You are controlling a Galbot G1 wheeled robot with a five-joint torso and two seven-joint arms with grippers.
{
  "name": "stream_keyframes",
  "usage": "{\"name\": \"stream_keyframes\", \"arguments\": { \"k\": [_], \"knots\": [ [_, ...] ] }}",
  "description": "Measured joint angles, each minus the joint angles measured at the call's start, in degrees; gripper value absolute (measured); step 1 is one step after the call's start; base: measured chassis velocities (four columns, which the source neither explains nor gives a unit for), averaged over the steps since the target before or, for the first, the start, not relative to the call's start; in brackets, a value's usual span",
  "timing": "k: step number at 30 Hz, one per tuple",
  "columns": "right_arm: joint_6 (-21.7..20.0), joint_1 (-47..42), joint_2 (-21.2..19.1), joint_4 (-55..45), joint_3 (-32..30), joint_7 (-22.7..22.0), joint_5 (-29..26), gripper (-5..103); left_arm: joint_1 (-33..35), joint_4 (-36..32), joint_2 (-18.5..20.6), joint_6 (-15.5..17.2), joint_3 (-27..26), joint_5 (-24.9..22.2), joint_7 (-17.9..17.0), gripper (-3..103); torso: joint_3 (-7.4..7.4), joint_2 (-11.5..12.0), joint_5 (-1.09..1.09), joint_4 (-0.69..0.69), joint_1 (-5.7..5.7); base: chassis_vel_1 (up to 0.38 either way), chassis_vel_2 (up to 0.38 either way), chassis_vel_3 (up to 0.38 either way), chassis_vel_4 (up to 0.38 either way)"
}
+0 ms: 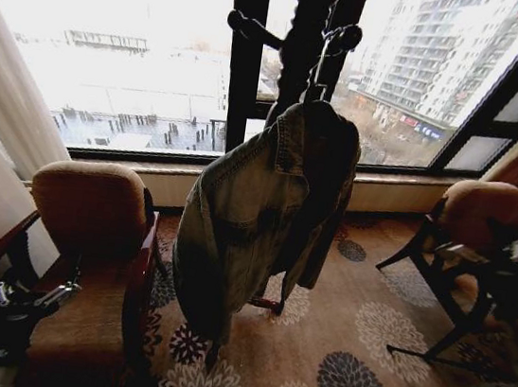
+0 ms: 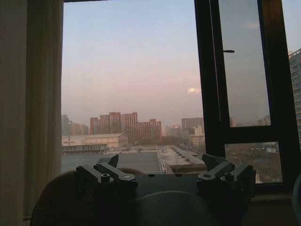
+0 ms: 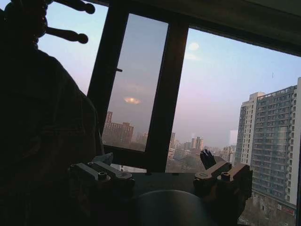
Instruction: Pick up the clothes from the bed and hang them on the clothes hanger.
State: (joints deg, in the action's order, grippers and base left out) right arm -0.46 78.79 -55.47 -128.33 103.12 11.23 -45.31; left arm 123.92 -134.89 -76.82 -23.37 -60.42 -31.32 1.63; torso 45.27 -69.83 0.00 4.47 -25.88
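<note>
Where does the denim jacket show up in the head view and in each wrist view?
Head view: the denim jacket hangs mid-picture from a coat stand, in front of the window.
Left wrist view: not in it; window and skyline beyond the open left hand.
Right wrist view: the jacket is the dark mass beside the open right hand.
Shared landmark: the dark window frame.

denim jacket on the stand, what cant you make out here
- Hanger: head view, buried under the denim jacket except for its hook.
- Stand top: head view, cut by the upper edge.
- Jacket detail: right wrist view, backlit into a dark shape.
- Bed: outside these views.
</note>
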Motion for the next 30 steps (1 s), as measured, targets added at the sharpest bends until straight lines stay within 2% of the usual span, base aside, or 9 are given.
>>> {"name": "stream_keyframes", "arguments": {
  "k": [3,12,30],
  "knots": [
    [1.33,0.41,-1.8,0.71,3.21,0.68,2.7,100,0.0,0.0,0.0,0.0,0.0,0.0,0.0,100,0.0,0.0,0.0,0.0,0.0,0.0,0.0,0.0,0.0],
    [2.21,1.2,-3.31,-0.4,6.06,1.18,4.03,100,0.0,0.0,0.0,0.0,0.0,0.0,0.0,100,0.0,0.01,0.0,-0.01,0.0,0.0,0.0,0.0,0.0],
    [2.2,1.24,-3.2,-0.63,5.95,1.06,4.04,100,0.0,0.0,0.0,0.0,0.0,0.0,0.0,100,0.0,0.0,0.0,0.0,0.0,0.0,0.0,0.0,0.0]
  ]
}}
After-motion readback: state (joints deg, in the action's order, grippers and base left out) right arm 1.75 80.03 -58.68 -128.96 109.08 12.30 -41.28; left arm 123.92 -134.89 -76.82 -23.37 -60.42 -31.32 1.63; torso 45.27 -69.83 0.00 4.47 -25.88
